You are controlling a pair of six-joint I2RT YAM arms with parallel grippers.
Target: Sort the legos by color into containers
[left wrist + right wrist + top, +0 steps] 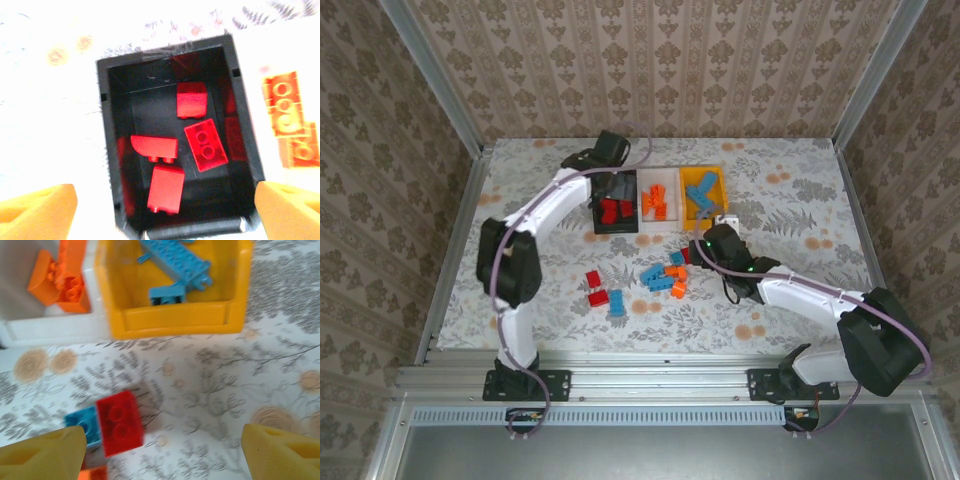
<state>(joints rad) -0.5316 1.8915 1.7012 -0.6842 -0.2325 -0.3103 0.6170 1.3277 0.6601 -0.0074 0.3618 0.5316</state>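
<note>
Three joined bins are sitting in a row toward 12 o'clock on the floral table (800, 290): the black bin (616, 230) at the 9 o'clock end, the white bin (658, 227) in the middle and the yellow bin (703, 170) at the 3 o'clock end. The black bin is holding four red bricks (191, 99). One of them, a two-stud brick (206, 145), is lying studs-up with its long axis running 11 to 5, and a sloped one (154, 148) is lying on its side, long axis 9 to 3, studs pointing to 6. The white bin is holding orange bricks (62, 272). In the yellow bin a long light-blue plate (175, 262) is lying along 10 to 4, with a small blue piece (167, 292) just at its 6 o'clock side. The loose legos (665, 275) are lying on the table at 6 o'clock from the bins, red ones (595, 288) toward 9. The left gripper (165, 200) is hovering over the black bin with its fingers spread wide and pinching nothing. The right gripper (162, 435) is hanging spread and empty above the table, a red two-stud brick (119, 422) standing studs-up between its fingers, long axis near 12 to 6, touching a blue brick (82, 425) at its 9 o'clock side.
</note>
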